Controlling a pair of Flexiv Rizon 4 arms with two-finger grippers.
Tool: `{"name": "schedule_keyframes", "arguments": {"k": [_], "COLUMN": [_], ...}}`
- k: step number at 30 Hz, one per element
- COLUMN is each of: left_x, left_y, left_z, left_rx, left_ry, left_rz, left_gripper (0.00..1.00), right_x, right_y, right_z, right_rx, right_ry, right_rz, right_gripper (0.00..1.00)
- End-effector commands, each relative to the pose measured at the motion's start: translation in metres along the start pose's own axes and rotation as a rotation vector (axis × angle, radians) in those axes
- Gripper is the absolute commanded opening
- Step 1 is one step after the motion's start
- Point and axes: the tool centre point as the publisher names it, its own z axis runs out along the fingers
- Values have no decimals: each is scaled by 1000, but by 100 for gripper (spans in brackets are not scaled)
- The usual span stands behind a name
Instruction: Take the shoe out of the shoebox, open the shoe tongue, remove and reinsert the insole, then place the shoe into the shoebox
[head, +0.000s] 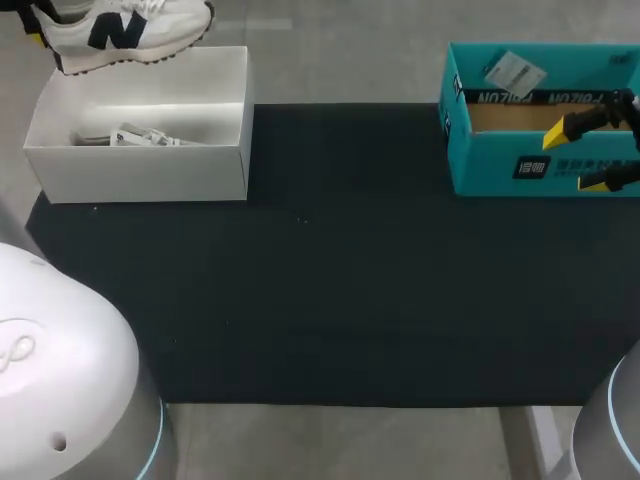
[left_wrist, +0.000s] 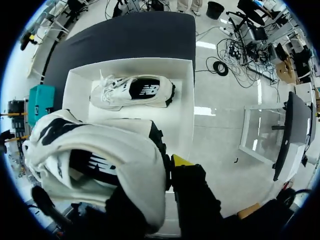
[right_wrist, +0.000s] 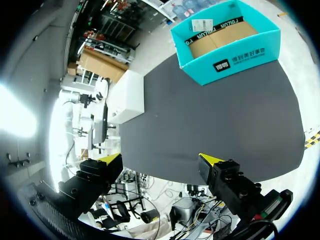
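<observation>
**Holding one sneaker over the shoebox**

The left gripper (left_wrist: 165, 172) seems clamped on a white sneaker with a black logo (head: 125, 35), though one finger is hidden behind it. The sneaker hangs above the rear edge of the white cardboard shoebox (head: 140, 170), where a second white sneaker (left_wrist: 132, 91) sits upright. The right gripper (head: 585, 155), fingers wide apart, hovers over the teal cardboard box (head: 490, 165) at the edge of the black table mat (head: 340, 290).

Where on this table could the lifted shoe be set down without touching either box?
The black mat is bare between the white shoebox and the teal box, and all along its near strip. Crowded: the shoebox holds a second shoe, and the open right gripper hangs on the teal box's side.
</observation>
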Motion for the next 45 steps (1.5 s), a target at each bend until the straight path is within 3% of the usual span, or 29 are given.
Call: {"name": "schedule_keyframes", "arguments": {"k": [1,13,20,29,45], "left_x": [5,6,7,7,13], "left_y": [0,27,37,36,44], "left_z": [15,61,84,112,170], "left_rx": [-2,-130,-92,-71,-113], "left_ry": [33,78,106,123,150], "left_rz": [101,110,89,77,18], "left_gripper": [0,0,0,0,0], "right_x": [0,0,0,0,0], "right_y": [0,0,0,0,0], "right_z": [1,1,1,1,1], "right_rx": [0,0,0,0,0], "right_ry": [-1,-1,-1,-1,-1], "right_rz": [1,1,1,1,1], "right_gripper": [100,100,100,100,100]}}
